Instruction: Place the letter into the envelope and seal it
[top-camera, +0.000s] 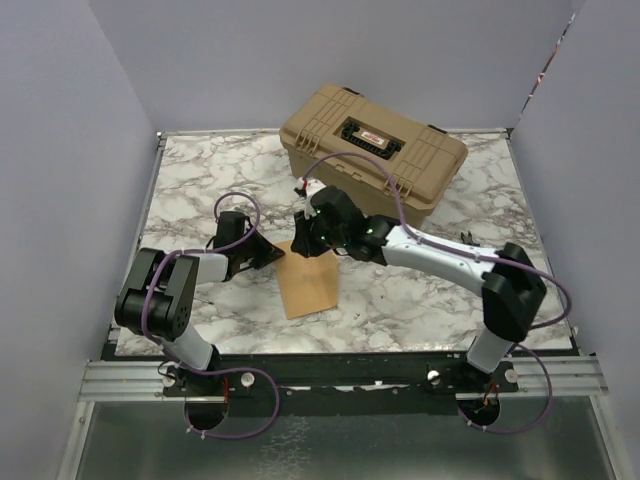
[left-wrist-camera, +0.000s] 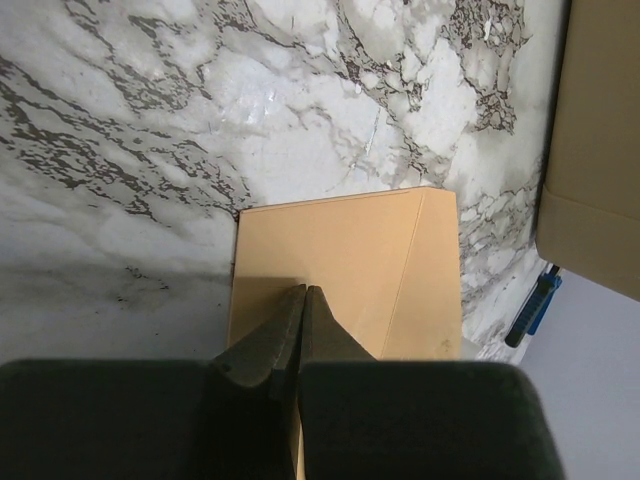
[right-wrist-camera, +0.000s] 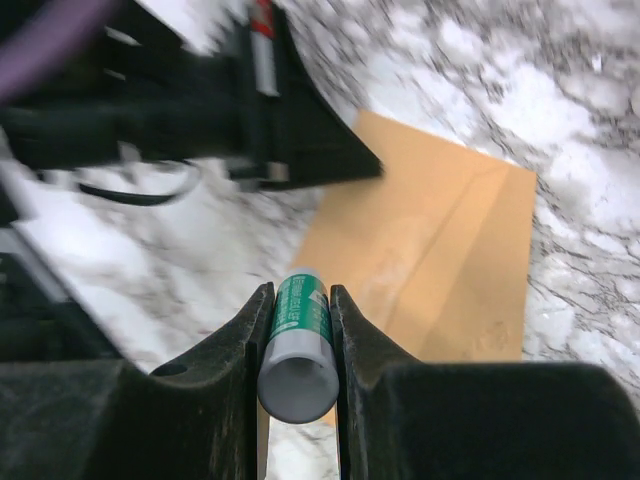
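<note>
The marble-patterned surface (top-camera: 430, 290) fills the workspace, with a tan hard case (top-camera: 375, 150) standing at its far side, latches shut. The left arm (top-camera: 165, 295) bends in from the near left. The right arm (top-camera: 450, 260) reaches across from the near right, and both meet at the middle.

There the envelope (top-camera: 308, 282) lies flat on the surface, nearer than the case, its long side running toward the arms. It is orange-brown, and the left wrist view shows a diagonal fold line across its face (left-wrist-camera: 345, 260).

The left end effector (left-wrist-camera: 304, 292) is closed, its two fingers pressed tip to tip with nothing between them. The tips sit over the envelope just inside one short edge. Whether they actually press on the paper cannot be told.

The right end effector (right-wrist-camera: 300, 295) grips a glue stick (right-wrist-camera: 297, 340), a small cylinder with a green-and-white label, its grey end toward the wrist camera. The stick points down toward the envelope's edge and hangs above it.

A small blue-and-black item (left-wrist-camera: 535, 305) lies beside the case. What it is cannot be made out.
</note>
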